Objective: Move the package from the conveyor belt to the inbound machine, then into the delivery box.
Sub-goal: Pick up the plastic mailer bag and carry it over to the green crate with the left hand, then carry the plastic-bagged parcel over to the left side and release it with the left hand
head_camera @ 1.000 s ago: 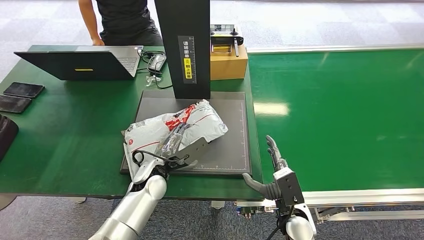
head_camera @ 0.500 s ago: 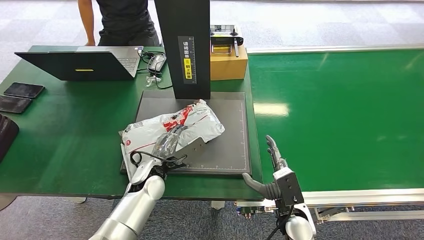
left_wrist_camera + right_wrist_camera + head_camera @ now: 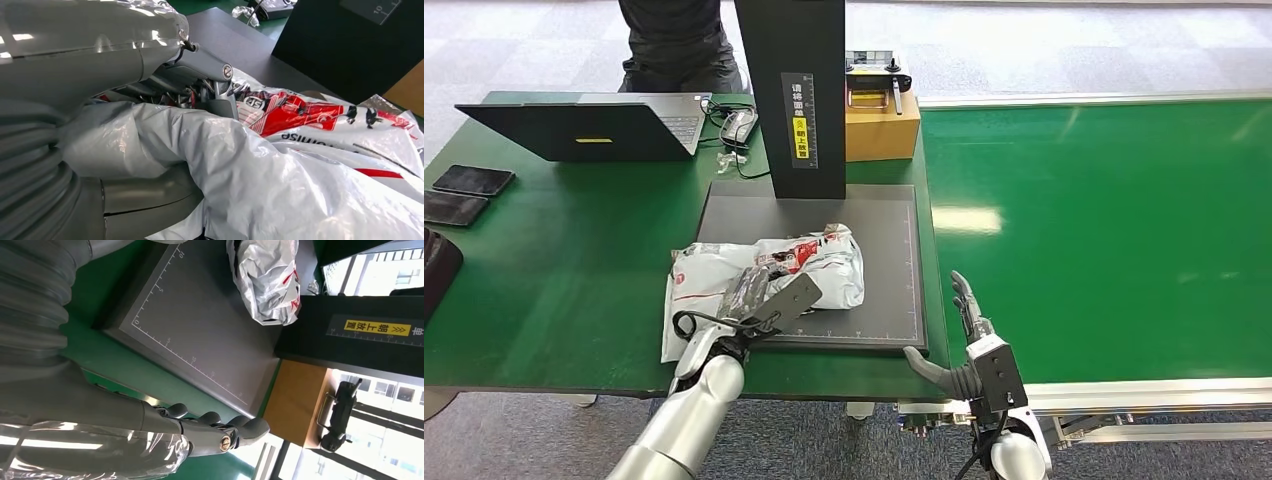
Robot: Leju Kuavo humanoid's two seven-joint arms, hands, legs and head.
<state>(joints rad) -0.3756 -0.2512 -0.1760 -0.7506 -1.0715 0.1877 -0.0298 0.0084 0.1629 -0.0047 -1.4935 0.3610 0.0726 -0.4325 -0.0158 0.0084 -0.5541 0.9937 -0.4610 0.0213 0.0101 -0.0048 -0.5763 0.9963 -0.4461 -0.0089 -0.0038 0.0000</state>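
Observation:
The package [image 3: 714, 277], a crumpled white plastic mailer with red print, lies on the inbound machine's dark platform [image 3: 889, 250], and its left end hangs over the platform's left front edge. My left hand [image 3: 759, 300] grips the package from the near side. In the left wrist view, folds of the package [image 3: 310, 165] are pinched between the thumb and fingers of the left hand [image 3: 200, 65]. My right hand [image 3: 959, 345] is open and holds nothing, at the table's front edge by the platform's right front corner. The right wrist view shows the right hand [image 3: 215, 432], the platform [image 3: 200, 340] and the package [image 3: 265, 280] beyond.
The machine's black column [image 3: 789, 90] rises behind the platform. The green conveyor belt [image 3: 1104, 230] runs along the right. A laptop [image 3: 589, 125], two phones [image 3: 469, 180] and a cardboard box [image 3: 881, 125] sit on the green table. A person [image 3: 674, 40] stands at the back.
My left hand has closed on the package. The person at the back has drawn an arm away from the table.

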